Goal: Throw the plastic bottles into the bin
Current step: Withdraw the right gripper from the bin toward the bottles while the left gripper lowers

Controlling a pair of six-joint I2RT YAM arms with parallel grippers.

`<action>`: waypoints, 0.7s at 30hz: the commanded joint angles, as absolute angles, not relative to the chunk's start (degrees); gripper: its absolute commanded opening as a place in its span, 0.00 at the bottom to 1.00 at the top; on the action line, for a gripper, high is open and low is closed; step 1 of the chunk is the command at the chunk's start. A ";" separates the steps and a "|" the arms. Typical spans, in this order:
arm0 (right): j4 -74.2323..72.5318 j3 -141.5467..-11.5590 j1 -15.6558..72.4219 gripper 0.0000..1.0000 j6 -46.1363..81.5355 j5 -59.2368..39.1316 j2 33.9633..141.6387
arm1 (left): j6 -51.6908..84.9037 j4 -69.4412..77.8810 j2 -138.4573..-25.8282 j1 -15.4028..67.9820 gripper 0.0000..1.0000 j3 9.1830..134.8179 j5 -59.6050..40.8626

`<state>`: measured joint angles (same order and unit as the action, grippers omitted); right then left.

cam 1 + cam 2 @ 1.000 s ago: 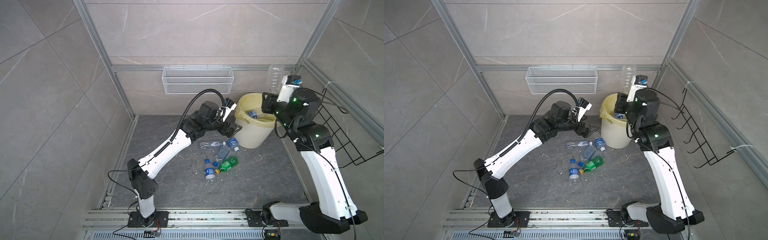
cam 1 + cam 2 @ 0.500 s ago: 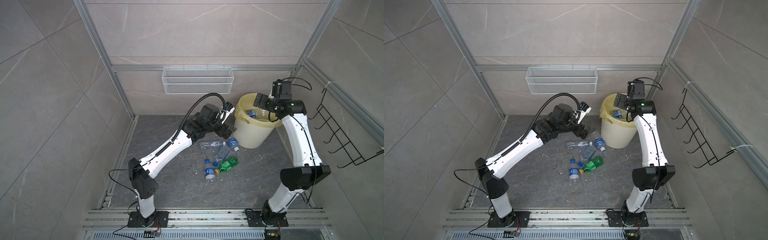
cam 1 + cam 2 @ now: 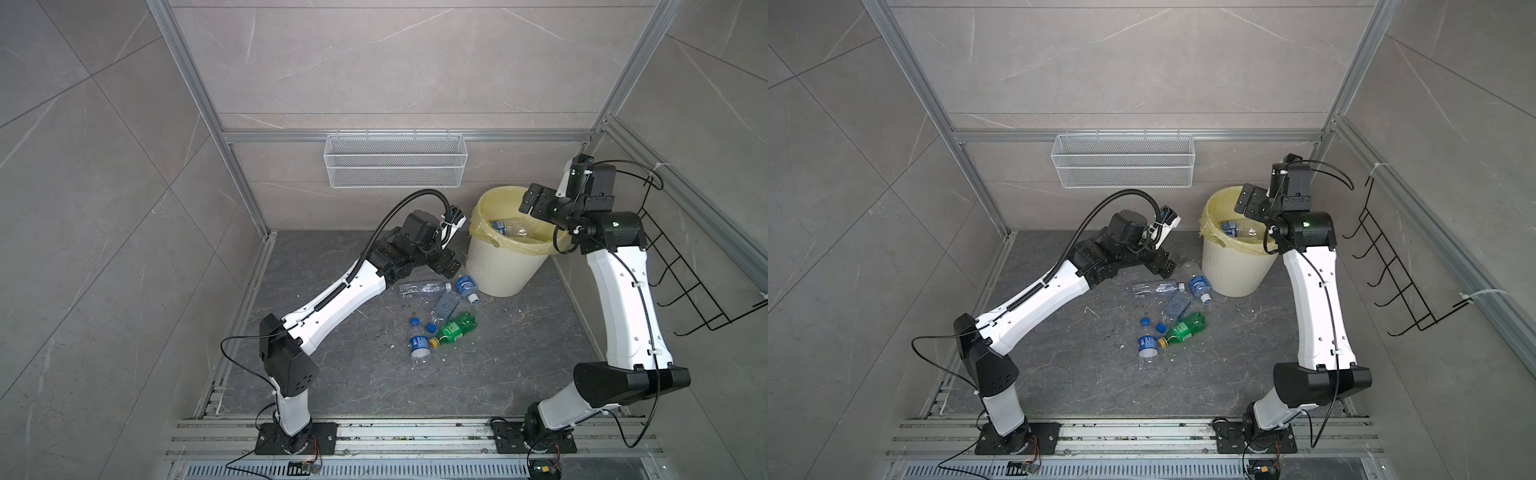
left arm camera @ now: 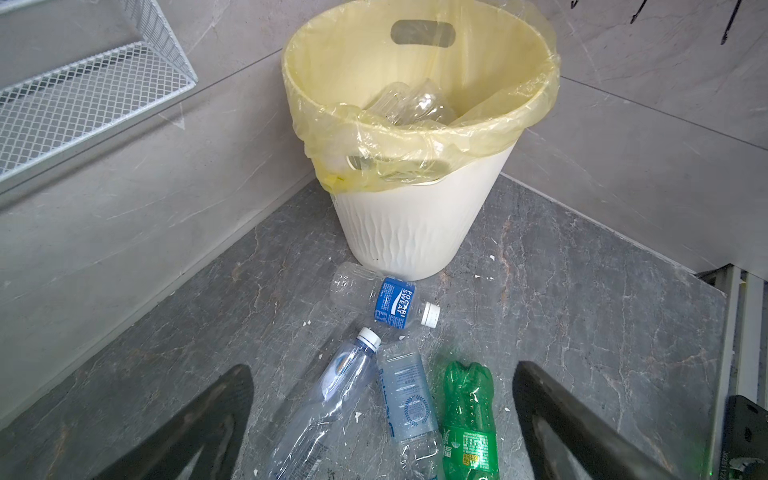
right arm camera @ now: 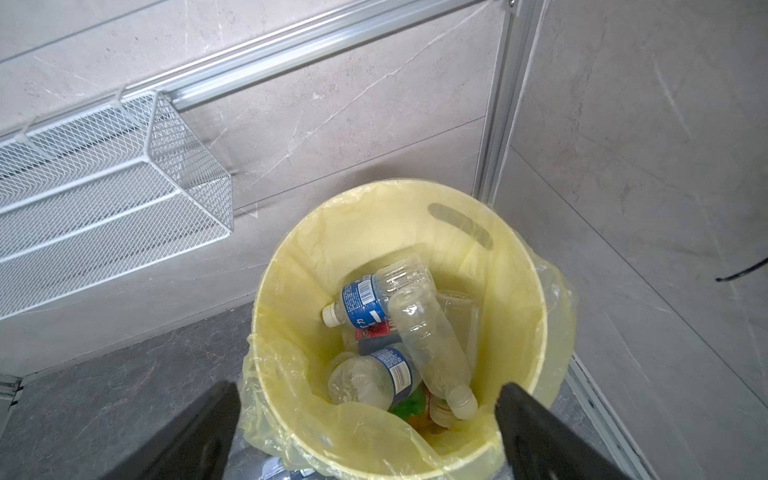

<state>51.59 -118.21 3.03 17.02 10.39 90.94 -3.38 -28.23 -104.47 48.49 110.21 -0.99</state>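
- Since a second ago, the right gripper (image 3: 534,199) has let go. The clear bottle it held upright over the bin (image 3: 503,270) is gone from its jaws, which now stand wide apart and empty above the rim.
- An unlabelled clear bottle (image 5: 428,336) lies slantwise on top of the pile inside the bin, across a blue-labelled bottle (image 5: 365,303). Lying uppermost, it is probably the one just dropped.
- The right wrist view looks down at a slant into the yellow liner (image 5: 291,415), with one finger on each side of the opening. That placement lets a released bottle fall inside rather than glance off the rim.
- The left gripper (image 3: 451,266) has eased slightly lower toward the floor, its jaws spread and holding nothing.
- It faces the bottles not yet binned. The Pocari Sweat bottle (image 4: 390,301) lies just beside the bin's foot.
- Nearer the fingers, a white-capped clear bottle (image 4: 336,386), a pale-labelled bottle (image 4: 409,399) and a green bottle (image 4: 467,411) lie side by side, almost touching.
- A small blue-labelled bottle (image 3: 417,345) lies a little apart from them, near the pale-labelled bottle's blue cap (image 3: 414,321).
- The wide jaws suit the next pick-up, but because the three bottles lie so close together, the fingers could catch two at once or nudge one away.
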 commanded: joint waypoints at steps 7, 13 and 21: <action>47.86 -107.56 5.14 1.00 19.25 6.57 85.99 | 8.46 -29.56 -106.13 41.75 1.00 108.64 -4.65; 46.55 -100.80 13.20 1.00 17.27 10.09 83.43 | 13.41 -30.03 -108.79 36.14 1.00 106.17 -11.42; 41.82 -86.76 24.52 1.00 17.18 10.42 81.29 | 9.58 -33.39 -115.30 31.38 1.00 106.27 -19.21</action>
